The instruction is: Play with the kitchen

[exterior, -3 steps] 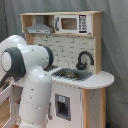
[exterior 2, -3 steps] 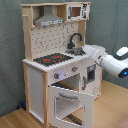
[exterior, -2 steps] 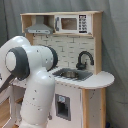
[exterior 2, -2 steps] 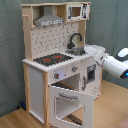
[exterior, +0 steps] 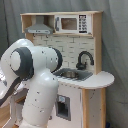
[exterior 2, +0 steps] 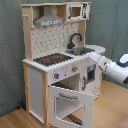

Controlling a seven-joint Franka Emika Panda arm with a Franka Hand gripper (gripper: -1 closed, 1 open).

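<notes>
White and light-wood toy kitchen (exterior 2: 55, 65) stands on the wooden floor, its windowed oven door (exterior 2: 70, 102) hanging open. The white arm (exterior 2: 111, 67) reaches against the cabinet front; tool state cannot be told. Risk: a blind push could topple the unit or strike the door.

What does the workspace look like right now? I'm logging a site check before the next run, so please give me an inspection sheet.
Surface: wooden floor under the kitchen, bare where visible.
Job's things: kitchen upright; oven door hangs open, swung out sideways; stovetop shows red burners; faucet stands behind the sink; grey hood and microwave up top.
Clutter: nothing seen.
Grippers: the arm reaches the kitchen's front near the sink cabinet; the gripper tip is hidden.
Cables: a dark line along the arm at the first exterior view's left.
Surroundings: grey curtain behind.
</notes>
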